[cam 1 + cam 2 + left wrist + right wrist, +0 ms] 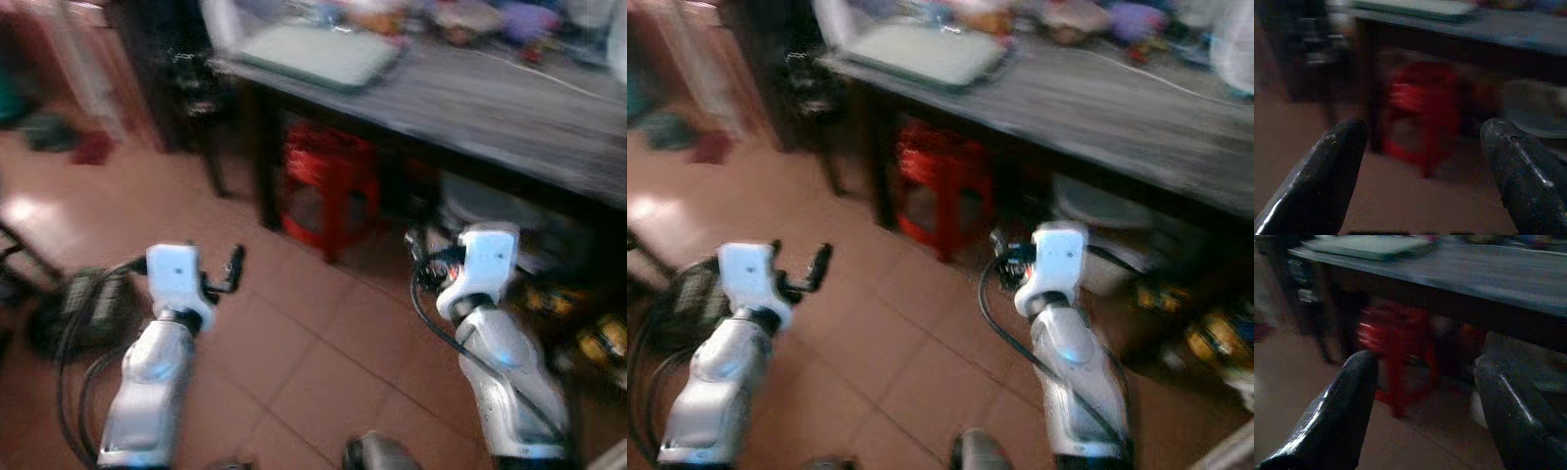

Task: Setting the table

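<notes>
Grey worktop (pixel 509 117) runs across the far side, blurred. Pale green tray (pixel 318 54) lies flat near its left end, with a clutter of small coloured items (pixel 460 18) along the back edge, too smeared to identify. White cable (pixel 549 76) trails across the top on the right.

Both arms are held low and forward over the tiled floor (pixel 294 333), well short of the worktop and slightly above its height. Left gripper (pixel 1420 166) is empty, fingers (pixel 1327 171) spread wide apart. Right gripper (pixel 1425 401) is the same: fingers (pixel 1342 401) splayed, nothing between them. Both wrist views look under the worktop at a red stool (pixel 328 186) standing on the floor beneath it, just right of the dark leg (pixel 265 166).

Tray sits well apart from both grippers, ahead, nearer the left one's side. A pale round object (pixel 495 206) lies under the worktop ahead of the right gripper; can't tell what it is. Dark fan-like thing (pixel 83 308) sits on the floor beside the left arm.
</notes>
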### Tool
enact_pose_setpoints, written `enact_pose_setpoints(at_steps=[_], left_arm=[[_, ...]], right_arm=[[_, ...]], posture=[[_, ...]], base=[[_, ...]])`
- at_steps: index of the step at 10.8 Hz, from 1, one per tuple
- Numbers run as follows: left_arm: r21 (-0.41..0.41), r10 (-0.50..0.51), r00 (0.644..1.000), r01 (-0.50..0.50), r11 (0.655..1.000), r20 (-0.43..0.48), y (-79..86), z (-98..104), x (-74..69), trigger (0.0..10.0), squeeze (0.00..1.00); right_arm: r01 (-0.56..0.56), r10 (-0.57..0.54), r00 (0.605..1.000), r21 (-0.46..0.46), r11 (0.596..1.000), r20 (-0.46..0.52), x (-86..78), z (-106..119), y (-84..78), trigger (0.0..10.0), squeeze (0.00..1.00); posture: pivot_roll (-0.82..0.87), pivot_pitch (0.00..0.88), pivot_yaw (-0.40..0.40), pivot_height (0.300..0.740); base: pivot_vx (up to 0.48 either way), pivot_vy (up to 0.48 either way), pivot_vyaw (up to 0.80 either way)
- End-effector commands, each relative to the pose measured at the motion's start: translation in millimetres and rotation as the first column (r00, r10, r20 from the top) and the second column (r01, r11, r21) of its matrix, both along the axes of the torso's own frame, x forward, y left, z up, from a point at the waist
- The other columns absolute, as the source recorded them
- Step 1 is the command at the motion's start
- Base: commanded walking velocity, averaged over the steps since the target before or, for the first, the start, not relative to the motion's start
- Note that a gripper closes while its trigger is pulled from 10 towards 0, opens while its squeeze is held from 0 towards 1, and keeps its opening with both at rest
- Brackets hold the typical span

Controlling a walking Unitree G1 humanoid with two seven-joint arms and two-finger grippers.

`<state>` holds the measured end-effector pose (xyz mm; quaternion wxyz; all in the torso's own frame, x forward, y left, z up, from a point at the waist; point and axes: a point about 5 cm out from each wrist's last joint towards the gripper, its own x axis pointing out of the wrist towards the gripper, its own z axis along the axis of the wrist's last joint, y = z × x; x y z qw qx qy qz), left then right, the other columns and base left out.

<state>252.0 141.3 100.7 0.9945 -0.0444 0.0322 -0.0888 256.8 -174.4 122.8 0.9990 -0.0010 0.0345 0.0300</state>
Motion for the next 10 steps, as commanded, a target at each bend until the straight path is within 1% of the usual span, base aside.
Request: enact_pose_setpoints(at_steps=[1, 3, 5, 8, 9, 10], left_arm=[[0.036, 0.028, 0.999, -0.029, 0.999, 0.015, 8.2, 3.3, -0.5, 10.0, 0.0], [0.015, 0.04, 0.999, -0.04, 0.999, 0.018, 8.4, 3.4, 1.0, 10.0, 0.0], [0.021, 0.046, 0.999, -0.046, 0.999, 0.022, 7.8, 3.7, 1.8, 10.0, 0.0], [0.024, 0.041, 0.999, -0.042, 0.999, 0.018, 8.1, 2.5, -2.0, 10.0, 0.0], [0.028, 0.043, 0.999, -0.043, 0.999, 0.013, 8.8, 1.2, -3.0, 10.0, 0.0], [0.023, 0.041, 0.999, -0.041, 0.999, 0.007, 8.6, 0.7, -3.0, 10.0, 0.0]], right_arm=[[-0.022, 0.022, 0.999, 0.012, 1.0, 0.026, -1.1, 6.1, 6.5, 10.0, 0.0], [-0.051, 0.05, 0.998, 0.028, 0.998, 0.03, -3.8, 6.3, 11.4, 10.0, 0.0], [-0.065, 0.064, 0.997, 0.017, 0.998, 0.04, -4.6, 8.7, 12.2, 10.0, 0.0], [-0.086, 0.085, 0.995, 0.01, 0.996, 0.045, -6.7, 10.0, 14.2, 10.0, 0.0], [-0.09, 0.089, 0.995, 0.009, 0.996, 0.045, -6.7, 10.1, 14.4, 10.0, 0.0], [-0.086, 0.085, 0.995, 0.02, 0.996, 0.047, -6.2, 10.5, 13.8, 10.0, 0.0]], posture=[[-0.05, 0.043, 0.061, 0.74], [-0.05, 0.045, 0.06, 0.74], [-0.06, 0.046, 0.057, 0.74], [-0.05, 0.048, 0.054, 0.74], [-0.05, 0.047, 0.054, 0.74], [-0.05, 0.047, 0.054, 0.74]], base=[[0.0, 0.0, -0.8], [0.0, 0.0, -0.8], [0.0, 0.0, -0.8], [0.0, 0.0, -0.8], [0.0, -0.289, -0.8], [0.0, -0.48, 0.0]])
